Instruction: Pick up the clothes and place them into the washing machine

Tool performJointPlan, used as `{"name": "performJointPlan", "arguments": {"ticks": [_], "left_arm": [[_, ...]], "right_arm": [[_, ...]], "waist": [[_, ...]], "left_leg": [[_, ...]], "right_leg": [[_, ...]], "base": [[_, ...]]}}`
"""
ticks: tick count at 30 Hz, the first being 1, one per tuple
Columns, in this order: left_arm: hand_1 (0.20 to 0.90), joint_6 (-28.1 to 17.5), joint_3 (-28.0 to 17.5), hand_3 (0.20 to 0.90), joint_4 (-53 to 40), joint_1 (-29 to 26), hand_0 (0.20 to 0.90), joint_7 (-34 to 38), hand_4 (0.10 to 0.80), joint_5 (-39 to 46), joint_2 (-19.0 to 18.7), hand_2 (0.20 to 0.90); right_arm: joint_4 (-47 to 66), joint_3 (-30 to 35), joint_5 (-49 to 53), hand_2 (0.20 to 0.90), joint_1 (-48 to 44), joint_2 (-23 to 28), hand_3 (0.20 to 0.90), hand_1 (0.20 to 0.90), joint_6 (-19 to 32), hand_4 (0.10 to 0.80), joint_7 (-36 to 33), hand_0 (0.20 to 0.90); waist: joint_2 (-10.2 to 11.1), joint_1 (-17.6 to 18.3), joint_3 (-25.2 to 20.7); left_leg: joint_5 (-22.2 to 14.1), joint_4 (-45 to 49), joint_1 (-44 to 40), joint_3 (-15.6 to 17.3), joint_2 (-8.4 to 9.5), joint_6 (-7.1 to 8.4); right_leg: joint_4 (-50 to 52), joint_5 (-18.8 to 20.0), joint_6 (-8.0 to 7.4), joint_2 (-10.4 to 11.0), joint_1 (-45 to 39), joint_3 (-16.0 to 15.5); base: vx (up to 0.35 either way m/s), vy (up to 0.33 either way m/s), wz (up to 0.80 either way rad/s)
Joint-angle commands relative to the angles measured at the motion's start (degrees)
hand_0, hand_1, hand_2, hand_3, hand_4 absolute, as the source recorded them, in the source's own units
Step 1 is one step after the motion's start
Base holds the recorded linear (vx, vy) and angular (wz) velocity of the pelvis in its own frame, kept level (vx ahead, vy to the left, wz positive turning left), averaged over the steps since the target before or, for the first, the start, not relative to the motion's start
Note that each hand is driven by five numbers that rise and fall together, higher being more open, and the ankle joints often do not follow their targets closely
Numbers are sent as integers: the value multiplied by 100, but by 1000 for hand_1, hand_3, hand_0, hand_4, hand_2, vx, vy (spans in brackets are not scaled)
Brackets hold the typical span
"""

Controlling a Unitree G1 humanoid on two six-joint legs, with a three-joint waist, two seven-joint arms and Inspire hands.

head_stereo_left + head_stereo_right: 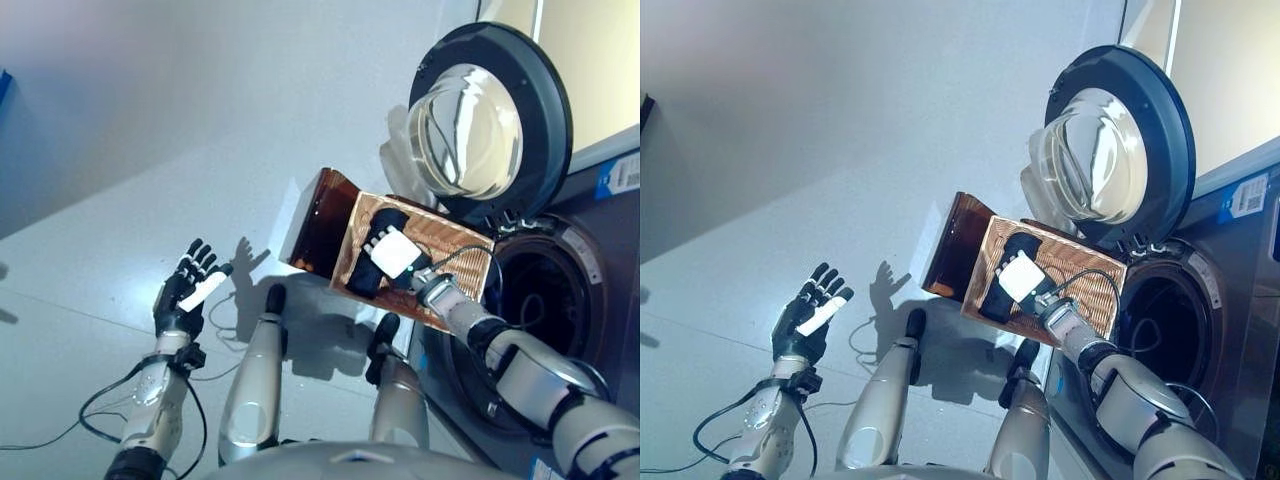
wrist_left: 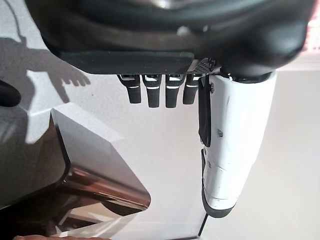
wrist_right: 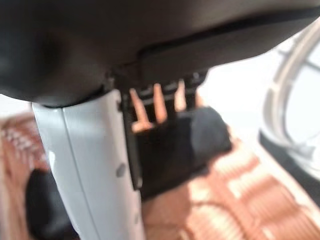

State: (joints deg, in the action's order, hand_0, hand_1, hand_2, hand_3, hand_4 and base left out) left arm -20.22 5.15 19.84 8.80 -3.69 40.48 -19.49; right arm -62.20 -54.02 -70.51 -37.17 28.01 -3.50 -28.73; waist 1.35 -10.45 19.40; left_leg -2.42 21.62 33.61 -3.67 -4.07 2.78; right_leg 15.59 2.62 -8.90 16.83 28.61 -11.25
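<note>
A black cloth [image 1: 366, 278] lies in the shallow wicker basket [image 1: 455, 252], which rests on the low dark brown box [image 1: 318, 226] beside the washing machine. My right hand [image 1: 396, 251] is over the basket, on top of the cloth. In the right wrist view its straight fingers [image 3: 160, 102] reach down onto the black cloth [image 3: 180, 145], with the white-covered thumb alongside. My left hand [image 1: 188, 288] is open and empty, held up over the floor to the left, well away from the basket.
The washing machine's round door [image 1: 490, 120] stands open above the basket. The dark drum opening [image 1: 540, 300] is just right of the basket. The pale floor [image 1: 150, 150] stretches to the left.
</note>
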Motion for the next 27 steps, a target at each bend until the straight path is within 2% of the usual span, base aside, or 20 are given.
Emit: {"name": "performJointPlan", "arguments": {"ticks": [1, 11, 20, 27], "left_arm": [[900, -401, -100, 900, -667, 292, 900, -57, 800, 19, -438, 900], [900, -382, -66, 900, -741, 273, 900, -85, 800, 9, -535, 900], [900, -365, -75, 900, -788, 388, 900, -152, 800, 80, -548, 900], [900, -391, -112, 900, -956, 438, 900, -135, 800, 117, -552, 900]], "right_arm": [[280, 120, -30, 900, -301, 185, 900, 900, -204, 800, -373, 900], [468, 26, -10, 900, -338, 328, 900, 900, -173, 800, -407, 900], [87, 39, 48, 900, -248, 317, 900, 900, -178, 800, -404, 900], [52, 137, 117, 900, -200, 308, 900, 900, -208, 800, -426, 900]], "waist": [[78, -79, -356], [159, -121, -415], [46, -156, -339], [-57, -208, -241]], "left_leg": [[238, -120, 251, -45, -53, 269], [294, -266, 141, -81, -70, 279], [321, -172, 298, -128, -28, 295], [192, 253, 564, -223, 27, 272]], "right_leg": [[301, 33, -154, 195, -112, 238], [225, 33, -165, 187, -224, 183], [511, -102, -128, 197, -49, 164], [1089, -333, -94, 238, 219, 199]], "base": [[0, 0, 0], [-1, -6, 0], [-3, 0, 0], [-2, -8, 13]]}}
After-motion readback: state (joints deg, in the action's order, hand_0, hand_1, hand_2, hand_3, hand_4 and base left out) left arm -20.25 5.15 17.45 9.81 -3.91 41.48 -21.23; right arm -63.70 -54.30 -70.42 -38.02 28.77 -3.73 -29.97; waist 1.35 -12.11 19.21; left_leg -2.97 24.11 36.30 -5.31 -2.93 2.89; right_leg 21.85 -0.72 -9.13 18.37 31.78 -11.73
